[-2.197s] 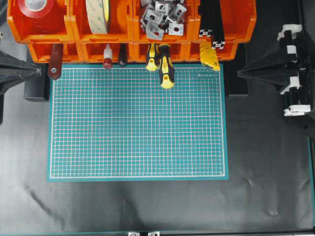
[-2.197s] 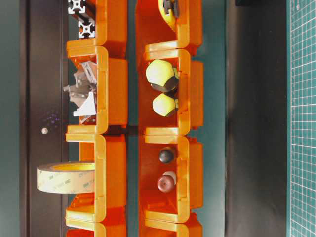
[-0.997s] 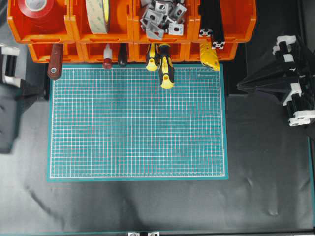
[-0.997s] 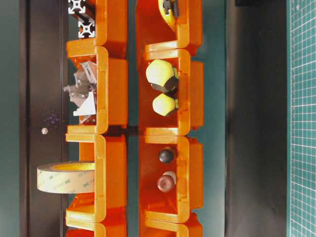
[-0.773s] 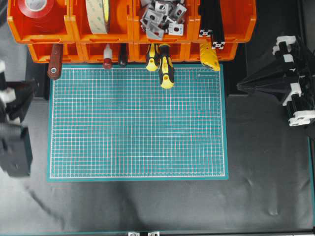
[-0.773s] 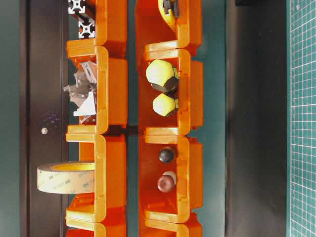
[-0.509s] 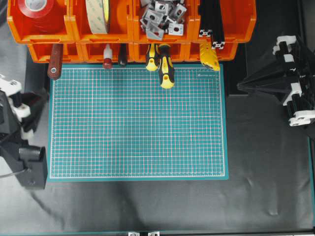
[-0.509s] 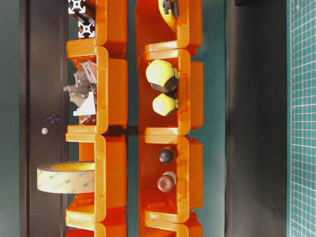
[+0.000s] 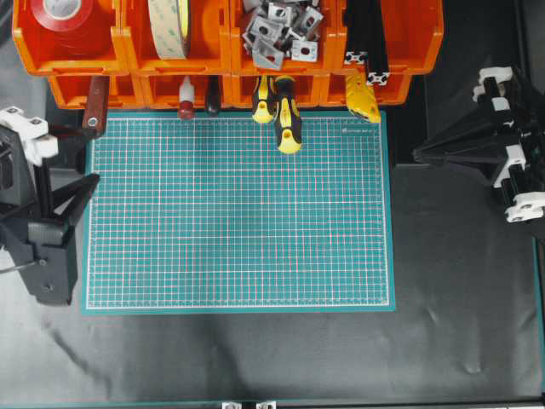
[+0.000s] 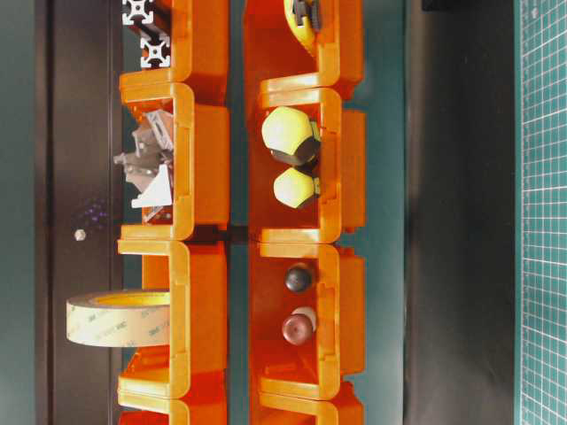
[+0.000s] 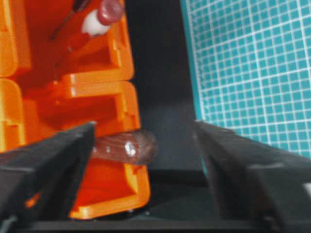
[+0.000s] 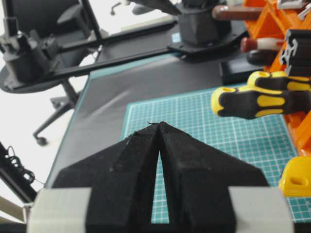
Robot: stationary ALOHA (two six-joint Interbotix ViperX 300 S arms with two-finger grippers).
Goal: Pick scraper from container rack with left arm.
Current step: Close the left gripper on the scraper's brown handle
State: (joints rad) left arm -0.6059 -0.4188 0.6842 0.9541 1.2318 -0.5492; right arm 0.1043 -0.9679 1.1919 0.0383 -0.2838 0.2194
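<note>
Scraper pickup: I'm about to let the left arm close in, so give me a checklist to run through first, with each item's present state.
1. Left pincer open: ok, fingers stand wide apart.
2. Scraper handle sticks out of the rack: ok.
3. Handle between the fingers: not ok; it lies near the left finger, off centre, not yet enclosed.
4. Nothing else in the gap: ok, only dark table and orange bins show.
5. Pincer touching the handle: cannot tell.
6. Right pincer out of the way: ok, shut, to the right of the mat.
</note>
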